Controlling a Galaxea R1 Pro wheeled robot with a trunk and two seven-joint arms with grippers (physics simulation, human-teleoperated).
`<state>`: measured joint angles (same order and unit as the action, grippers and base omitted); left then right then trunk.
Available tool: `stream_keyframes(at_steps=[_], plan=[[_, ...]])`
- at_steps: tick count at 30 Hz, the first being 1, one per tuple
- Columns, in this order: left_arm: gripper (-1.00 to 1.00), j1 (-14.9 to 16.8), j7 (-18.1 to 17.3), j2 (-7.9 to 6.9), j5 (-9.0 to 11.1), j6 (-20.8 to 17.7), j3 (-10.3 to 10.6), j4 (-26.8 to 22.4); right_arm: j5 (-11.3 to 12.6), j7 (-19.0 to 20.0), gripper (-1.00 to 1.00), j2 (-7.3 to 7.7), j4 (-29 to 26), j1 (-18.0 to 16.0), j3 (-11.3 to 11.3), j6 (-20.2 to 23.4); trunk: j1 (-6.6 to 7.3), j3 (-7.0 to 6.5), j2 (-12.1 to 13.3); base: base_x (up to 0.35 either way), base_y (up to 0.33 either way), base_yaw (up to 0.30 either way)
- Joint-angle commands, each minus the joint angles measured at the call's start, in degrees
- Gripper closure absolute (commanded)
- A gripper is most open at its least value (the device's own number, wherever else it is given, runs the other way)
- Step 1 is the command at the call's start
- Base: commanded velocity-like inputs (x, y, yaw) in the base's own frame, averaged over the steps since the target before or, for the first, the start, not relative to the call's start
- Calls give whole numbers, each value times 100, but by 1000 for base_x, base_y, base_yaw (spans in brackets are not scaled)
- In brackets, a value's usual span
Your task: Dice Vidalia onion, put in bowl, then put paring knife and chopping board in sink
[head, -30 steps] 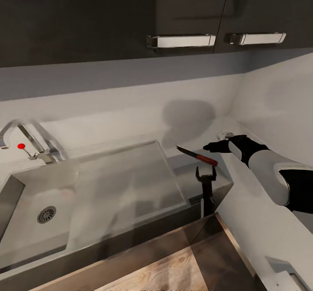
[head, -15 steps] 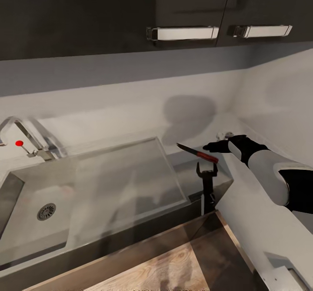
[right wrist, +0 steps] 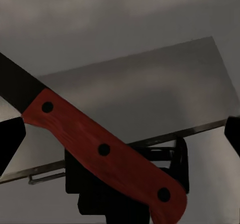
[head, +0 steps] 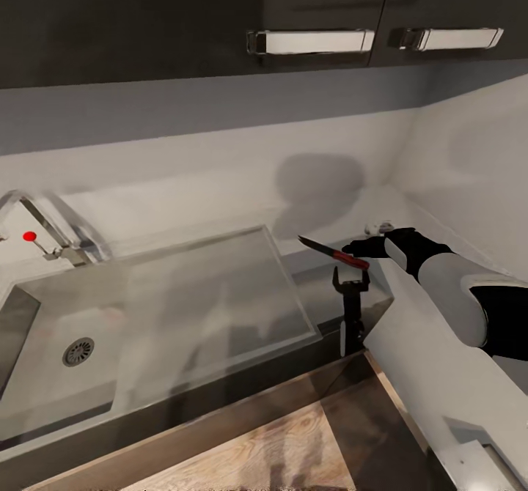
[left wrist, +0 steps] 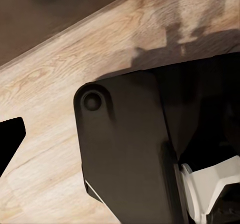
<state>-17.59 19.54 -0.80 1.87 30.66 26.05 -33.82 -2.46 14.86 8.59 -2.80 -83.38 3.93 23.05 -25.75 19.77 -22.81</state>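
Our right gripper (head: pixel 361 248) is open above the red handle of the knife (head: pixel 332 252), which lies, blade pointing toward the sink (head: pixel 154 315), just beside the drainboard. We cannot tell our left gripper's state.

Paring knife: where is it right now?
In the head view the paring knife lies by the open right gripper, just right of the sink's drainboard.
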Motion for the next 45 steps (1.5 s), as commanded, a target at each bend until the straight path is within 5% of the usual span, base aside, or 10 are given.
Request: stream_keyframes(at_steps=[1,30,45], plan=[[-100,1,50,-8,18,2,42,-10,-26,34,-100,2,-10,-3,37,24,-3,18,-11,-3,0,0],[-100,1,50,-8,15,2,46,-5,-26,35,-100,-13,-3,8,37,19,-3,284,-11,0,0,0],[-100,1,50,-8,18,2,43,-2,-26,34,-100,-112,-9,111,37,15,-3,302,-11,0,0,0]])
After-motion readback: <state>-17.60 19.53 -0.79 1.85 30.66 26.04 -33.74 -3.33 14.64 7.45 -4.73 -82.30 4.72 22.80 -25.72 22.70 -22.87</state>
